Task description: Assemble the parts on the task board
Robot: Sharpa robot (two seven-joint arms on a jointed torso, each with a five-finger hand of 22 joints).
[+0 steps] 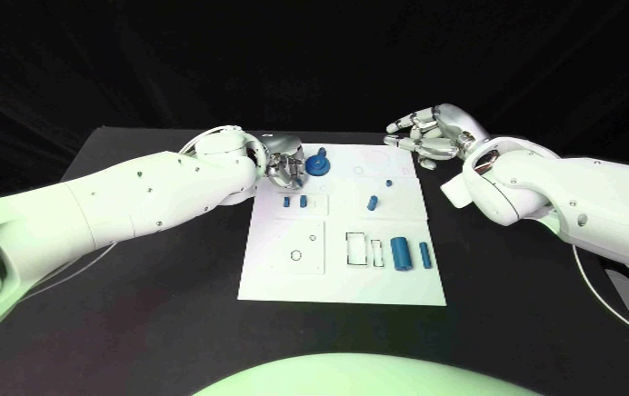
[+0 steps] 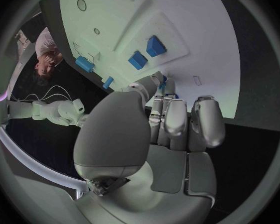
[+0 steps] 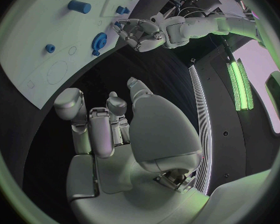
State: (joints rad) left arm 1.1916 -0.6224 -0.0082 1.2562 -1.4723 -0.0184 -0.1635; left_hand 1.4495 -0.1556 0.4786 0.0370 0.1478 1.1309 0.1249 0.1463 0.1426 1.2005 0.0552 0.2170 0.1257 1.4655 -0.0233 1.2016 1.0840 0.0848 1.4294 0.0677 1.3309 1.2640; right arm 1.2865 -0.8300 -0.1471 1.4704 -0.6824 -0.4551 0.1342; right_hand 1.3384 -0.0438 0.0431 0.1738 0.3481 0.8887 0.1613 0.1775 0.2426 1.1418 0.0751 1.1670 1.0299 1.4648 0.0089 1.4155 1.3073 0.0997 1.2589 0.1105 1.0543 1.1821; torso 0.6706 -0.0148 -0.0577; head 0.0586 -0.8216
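Our left hand (image 1: 278,162) is pinching a small blue part over the far left corner of the flat white task board (image 1: 344,289). Nearer us, two blue cylinders (image 1: 409,255) are lying on it, untouched. We are judging the part-seating step in hand; next calls for lowering it squarely. Farther right, our right hand (image 1: 430,135) is hovering, fingers curled, holding nothing.

Task board (image 1: 344,278) sits mid-table (image 1: 144,323). Left hand (image 1: 284,163) at board's far-left corner, holding a small blue part (image 1: 320,163) there. Right hand (image 1: 430,136) just off the far-right corner, above the table. Two cylinders (image 1: 410,255) lie on the board's near-right area.
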